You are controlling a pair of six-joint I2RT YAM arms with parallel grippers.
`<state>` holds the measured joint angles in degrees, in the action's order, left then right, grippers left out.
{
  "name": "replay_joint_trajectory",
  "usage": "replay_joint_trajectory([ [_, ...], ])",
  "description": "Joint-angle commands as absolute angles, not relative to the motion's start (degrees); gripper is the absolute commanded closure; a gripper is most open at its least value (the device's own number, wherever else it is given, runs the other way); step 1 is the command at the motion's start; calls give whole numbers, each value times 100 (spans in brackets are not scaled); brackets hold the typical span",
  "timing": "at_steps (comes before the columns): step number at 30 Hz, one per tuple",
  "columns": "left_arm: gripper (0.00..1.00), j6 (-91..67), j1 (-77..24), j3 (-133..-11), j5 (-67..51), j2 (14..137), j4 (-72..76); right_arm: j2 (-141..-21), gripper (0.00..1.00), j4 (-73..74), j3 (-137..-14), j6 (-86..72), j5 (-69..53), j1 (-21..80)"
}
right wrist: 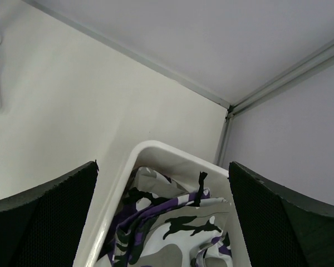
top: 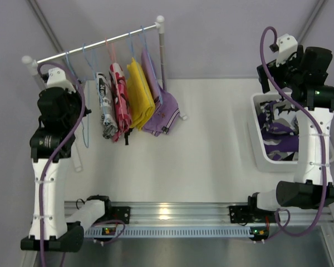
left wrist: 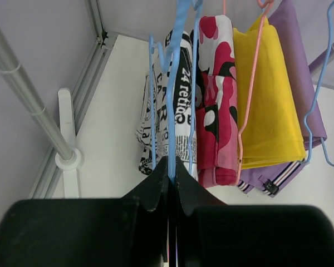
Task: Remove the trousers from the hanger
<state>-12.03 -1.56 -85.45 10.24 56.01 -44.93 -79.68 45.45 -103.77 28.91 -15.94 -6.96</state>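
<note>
The camouflage trousers [top: 278, 133] lie crumpled in the white bin [top: 255, 146] on the right, off any hanger; the right wrist view shows them [right wrist: 172, 228] in purple, white and black. My right gripper [top: 279, 67] hovers above the bin's far end, open and empty [right wrist: 162, 164]. My left gripper [top: 80, 111] is at the left end of the clothes rack, shut on the thin light-blue hanger [top: 87, 136]. In the left wrist view the jaws [left wrist: 171, 162] pinch the hanger's wire [left wrist: 177, 67], and no cloth shows on it.
A white rack rail [top: 100, 44] on two posts crosses the back left. A black-and-white lettered garment [left wrist: 175, 105], a red-pink spotted one [left wrist: 217, 111], a yellow one [left wrist: 270, 111] and a purple one [left wrist: 303, 83] hang from it. The enclosure walls stand close behind.
</note>
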Motion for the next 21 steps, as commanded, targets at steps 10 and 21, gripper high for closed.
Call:
replay_joint_trajectory([
  [10, 100, -1020, -123, -10274, 1142, 7496, -3991, -7585, 1, 4421, -9721, 2698, -1916, -606],
  [21, 100, -1177, 263, -10310, 1284, 8165, -4315, -7339, 0, 4166, -9194, 2637, -2083, -606],
])
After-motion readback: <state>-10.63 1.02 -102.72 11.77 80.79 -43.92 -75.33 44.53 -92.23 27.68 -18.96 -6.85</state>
